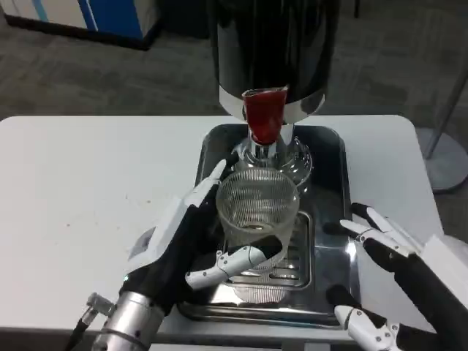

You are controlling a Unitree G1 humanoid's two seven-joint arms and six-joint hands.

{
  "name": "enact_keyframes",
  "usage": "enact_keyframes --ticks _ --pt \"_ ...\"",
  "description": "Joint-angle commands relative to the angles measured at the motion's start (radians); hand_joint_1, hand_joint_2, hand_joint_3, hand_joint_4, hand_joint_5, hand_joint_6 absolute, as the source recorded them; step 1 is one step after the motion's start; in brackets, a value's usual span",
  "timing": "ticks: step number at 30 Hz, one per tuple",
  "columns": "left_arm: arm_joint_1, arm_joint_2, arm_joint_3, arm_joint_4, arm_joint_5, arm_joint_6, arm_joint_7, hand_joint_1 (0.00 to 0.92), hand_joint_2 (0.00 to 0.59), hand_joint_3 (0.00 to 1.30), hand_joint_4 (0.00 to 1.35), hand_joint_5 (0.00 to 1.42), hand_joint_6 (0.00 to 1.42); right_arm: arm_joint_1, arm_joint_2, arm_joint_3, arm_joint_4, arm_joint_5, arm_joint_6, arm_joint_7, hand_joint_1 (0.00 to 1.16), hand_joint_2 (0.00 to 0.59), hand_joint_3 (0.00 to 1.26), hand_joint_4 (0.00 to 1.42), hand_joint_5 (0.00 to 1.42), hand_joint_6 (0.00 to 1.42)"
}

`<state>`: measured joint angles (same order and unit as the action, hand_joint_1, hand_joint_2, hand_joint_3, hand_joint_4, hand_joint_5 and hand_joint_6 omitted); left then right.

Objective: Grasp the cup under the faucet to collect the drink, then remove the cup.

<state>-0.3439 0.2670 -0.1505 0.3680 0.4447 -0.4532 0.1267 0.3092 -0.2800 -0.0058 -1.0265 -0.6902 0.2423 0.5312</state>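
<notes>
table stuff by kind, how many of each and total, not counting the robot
Clear ribbed glass cup: 1
Black and silver drink dispenser with a red tap lever: 1
Shiny steel drip tray with a slotted grate: 1
Total: 3

The left hand is open around the cup; the right hand is open beside the tray.

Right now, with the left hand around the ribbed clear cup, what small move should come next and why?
Probably draw the open left hand back from the cup; the right hand waits open beside the steel drip tray. The left hand is open around the ribbed clear plastic cup below the spout, and the cup looks empty.
</notes>
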Motion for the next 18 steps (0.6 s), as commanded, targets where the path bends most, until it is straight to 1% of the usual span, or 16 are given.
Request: enact_keyframes --ticks 1,2,4,9,11,13,16,18 --pt "0.035 0.017 0.010 -0.037 0.001 0.023 0.000 0.185 0.024 0.00 0.00 0.04 0.03 0.012 0.007 -0.002 -0.006 0.009 0.002 -0.013 0.40 0.464 0.19 0.00 0.01 0.06" --pt "0.039 0.018 0.013 -0.047 -0.002 0.027 -0.003 0.185 0.022 0.00 0.00 0.04 0.03 0.012 0.007 -0.002 -0.006 0.009 0.002 -0.014 0.40 0.464 0.13 0.00 0.01 0.06" --pt "0.060 0.019 0.031 -0.091 -0.014 0.038 -0.006 0.174 0.014 0.00 0.00 0.04 0.03 0.014 0.008 0.000 -0.006 0.008 0.002 -0.014 0.40 0.464 0.10 0.00 0.01 0.05" --pt "0.140 0.021 0.085 -0.254 -0.048 0.071 -0.018 0.133 0.000 0.00 0.00 0.06 0.05 0.017 0.008 0.000 -0.005 0.007 0.003 -0.018 0.40 0.464 0.10 0.00 0.01 0.05" --pt "0.168 0.019 0.110 -0.322 -0.080 0.084 -0.030 0.105 0.000 0.00 0.00 0.07 0.08 0.017 0.007 -0.001 -0.004 0.008 0.003 -0.020 0.40 0.464 0.14 0.01 0.02 0.05" --pt "0.185 0.014 0.133 -0.375 -0.109 0.092 -0.038 0.099 0.000 0.01 0.00 0.08 0.09 0.018 0.006 -0.001 -0.003 0.008 0.003 -0.021 0.40 0.464 0.14 0.02 0.03 0.05" --pt "0.195 0.011 0.163 -0.445 -0.168 0.104 -0.063 0.077 0.000 0.06 0.00 0.11 0.12 0.018 0.005 0.000 -0.001 0.009 0.003 -0.023 0.41 0.487 0.14 0.03 0.03 0.05" --pt "0.189 0.011 0.183 -0.478 -0.237 0.112 -0.094 0.063 0.003 0.08 0.02 0.14 0.16 0.016 0.004 0.000 0.000 0.009 0.003 -0.024 0.41 0.505 0.14 0.04 0.04 0.05"
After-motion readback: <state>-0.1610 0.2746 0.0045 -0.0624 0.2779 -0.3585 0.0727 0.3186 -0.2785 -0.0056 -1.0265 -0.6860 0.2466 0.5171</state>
